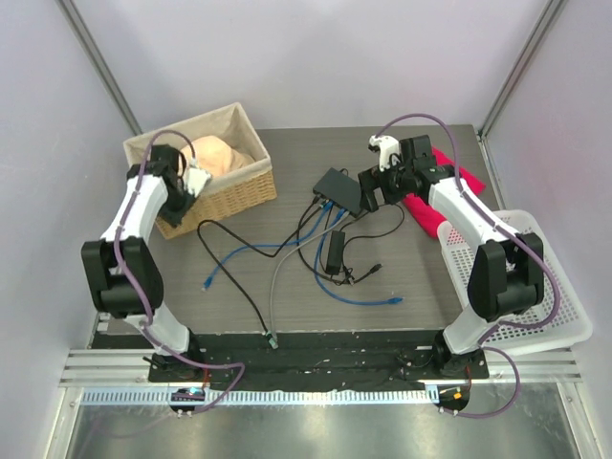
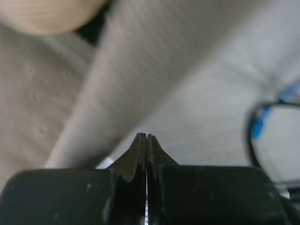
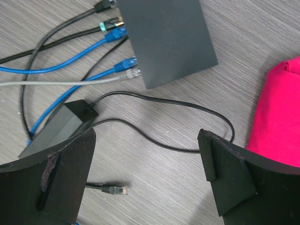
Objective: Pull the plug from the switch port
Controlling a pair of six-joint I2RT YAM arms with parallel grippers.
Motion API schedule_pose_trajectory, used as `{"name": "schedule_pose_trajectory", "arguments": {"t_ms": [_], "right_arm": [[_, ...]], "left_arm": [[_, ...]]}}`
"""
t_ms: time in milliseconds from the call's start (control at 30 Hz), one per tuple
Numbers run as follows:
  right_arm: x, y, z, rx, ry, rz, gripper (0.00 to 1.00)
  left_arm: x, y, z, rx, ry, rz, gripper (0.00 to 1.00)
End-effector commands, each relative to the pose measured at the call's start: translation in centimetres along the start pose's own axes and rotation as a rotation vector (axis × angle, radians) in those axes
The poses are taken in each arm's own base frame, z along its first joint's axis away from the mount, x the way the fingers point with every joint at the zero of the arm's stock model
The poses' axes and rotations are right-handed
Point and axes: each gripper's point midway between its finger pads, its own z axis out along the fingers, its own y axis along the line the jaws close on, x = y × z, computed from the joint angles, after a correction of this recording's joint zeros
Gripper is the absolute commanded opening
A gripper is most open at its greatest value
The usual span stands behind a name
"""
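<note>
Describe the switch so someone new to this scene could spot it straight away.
On the grey table, look at the far side, left of the pink cloth. The switch is the flat black box with cables plugged along one edge; the black adapter brick below it in the top view is slimmer.

Pale walls [image 1: 316, 57] around grey wood-grain table [image 1: 421, 273]
</note>
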Motion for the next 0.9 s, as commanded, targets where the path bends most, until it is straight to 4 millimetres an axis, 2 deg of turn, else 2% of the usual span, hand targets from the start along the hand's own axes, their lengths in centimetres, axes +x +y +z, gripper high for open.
{"name": "schedule_pose_trajectory", "arguments": {"t_ms": [0,33,100,133,167,200,233,267,300,333,367,400,433,467,500,533,567,600,633,667,700,733,767,800,867], "right_arm": [[-1.2,-2.0,0.6,0.076,-0.017,-0.062,1.0],[-1.2,-2.2,0.7,0.082,-0.014,-0.069,1.0],[-1.2,-2.5,1.2,0.089,-0.006,-0.067,1.0],[-1.4,-2.6,1.3,0.09,-0.01,-0.064,1.0],[-1.7,-2.6,1.3,0.09,-0.018,-0.065,1.0],[-1.7,-2.7,1.6,0.089,-0.018,-0.065,1.0],[-1.8,-2.7,1.7,0.087,-0.018,-0.063,1.0],[-1.9,-2.8,1.9,0.084,-0.016,-0.067,1.0],[-1.9,-2.9,2.3,0.083,-0.012,-0.069,1.0],[-2.2,-3.2,2.9,0.084,-0.011,-0.076,1.0],[-2.4,-3.6,3.4,0.087,-0.005,-0.091,1.0],[-2.6,-4.1,3.9,0.095,-0.003,-0.098,1.0],[-3.2,-5.0,5.4,0.115,0.006,-0.101,1.0],[-3.7,-5.8,6.1,0.137,0.005,-0.102,1.0],[-5.7,-6.8,6.3,0.169,-0.033,-0.096,0.99],[-4.7,-8.5,8.2,0.236,0.006,-0.073,0.98],[-5.7,-9.6,8.8,0.275,-0.029,-0.063,0.97],[-7.0,-10.6,9.2,0.3,-0.059,-0.048,0.96],[-7.3,-11.1,9.7,0.306,-0.067,-0.042,0.93],[-6.3,-11.7,11.6,0.295,-0.042,-0.026,0.93],[-7.4,-12.0,11.7,0.283,-0.066,-0.02,0.93],[-7.5,-11.2,12.4,0.214,-0.073,-0.016,0.95],[-6.4,-10.4,13.5,0.149,-0.04,-0.004,0.97],[-6.8,-9.8,13.5,0.107,-0.046,-0.016,0.98],[-6.1,-8.1,14.0,0.017,-0.028,-0.008,0.99]], "left_arm": [[-8.4,12.0,-7.4,-0.482,-0.353,-0.367,0.0],[-9.3,12.4,-9.1,-0.504,-0.404,-0.4,0.0],[-10.0,11.6,-10.4,-0.487,-0.461,-0.436,0.0],[-10.2,10.5,-10.3,-0.457,-0.48,-0.438,0.0],[-10.2,9.6,-11.6,-0.442,-0.52,-0.432,0.0],[-10.4,8.3,-11.6,-0.39,-0.544,-0.408,0.0],[-9.5,6.1,-10.3,-0.31,-0.511,-0.361,0.0],[-10.7,2.4,-11.1,-0.129,-0.596,-0.274,0.0],[-10.5,-0.1,-11.0,-0.018,-0.605,-0.209,0.0],[-9.1,-3.4,-10.5,0.111,-0.569,-0.133,0.03],[-9.6,-7.2,-11.7,0.292,-0.636,-0.064,0.15],[-9.3,-8.8,-12.8,0.338,-0.661,-0.041,0.22],[-9.6,-11.2,-12.9,0.398,-0.673,-0.013,0.29],[-9.8,-12.5,-13.3,0.44,-0.678,-0.059,0.44],[-9.8,-14.0,-13.8,0.487,-0.699,-0.045,0.48],[-10.3,-15.8,-14.2,0.527,-0.713,-0.007,0.51],[-10.5,-16.9,-14.2,0.548,-0.71,0.002,0.54],[-10.2,-17.8,-13.4,0.555,-0.686,0.014,0.54],[-10.5,-19.3,-13.1,0.572,-0.681,0.054,0.54],[-10.5,-19.8,-12.3,0.567,-0.664,0.054,0.54],[-10.1,-20.7,-11.1,0.592,-0.627,0.01,0.54],[-10.6,-21.4,-10.6,0.613,-0.63,0.008,0.54],[-10.7,-21.9,-10.2,0.628,-0.62,-0.008,0.54],[-10.8,-22.3,-9.8,0.642,-0.607,-0.03,0.54],[-10.7,-22.9,-9.2,0.641,-0.582,-0.023,0.54]]}}
